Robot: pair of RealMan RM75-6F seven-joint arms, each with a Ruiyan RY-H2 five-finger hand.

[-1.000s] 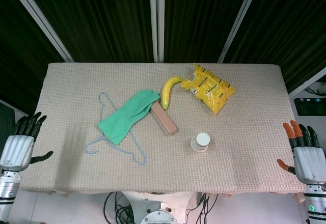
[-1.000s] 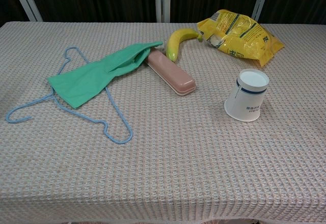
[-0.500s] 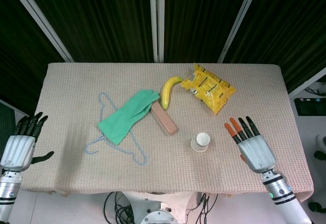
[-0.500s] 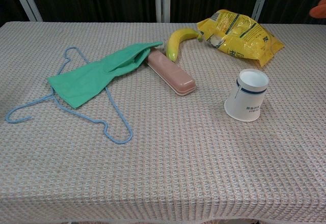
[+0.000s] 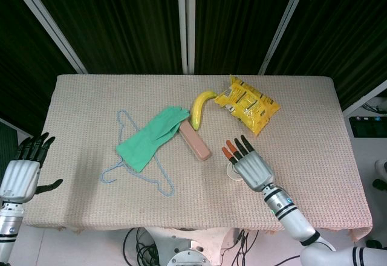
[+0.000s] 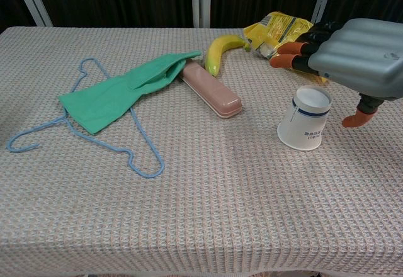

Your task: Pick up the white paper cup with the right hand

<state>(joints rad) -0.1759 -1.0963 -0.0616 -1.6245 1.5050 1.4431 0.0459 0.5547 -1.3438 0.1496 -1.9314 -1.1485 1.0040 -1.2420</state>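
The white paper cup [image 6: 305, 123] stands upside down on the woven table cover, right of centre; in the head view only its rim [image 5: 230, 169] shows beneath my right hand. My right hand [image 5: 250, 165] [image 6: 352, 55] hovers just above the cup, palm down, fingers spread and holding nothing. The chest view shows a gap between the hand and the cup's top. My left hand [image 5: 23, 170] hangs off the table's left edge, fingers apart and empty.
A pink case [image 6: 211, 89], a green rubber glove [image 6: 123, 90] and a blue wire hanger [image 6: 91, 132] lie left of the cup. A banana [image 6: 220, 50] and a yellow snack bag [image 5: 247, 104] lie behind it.
My right hand has swept in from the table's right edge to a spot directly over the cup. The left hand and all objects have stayed put.
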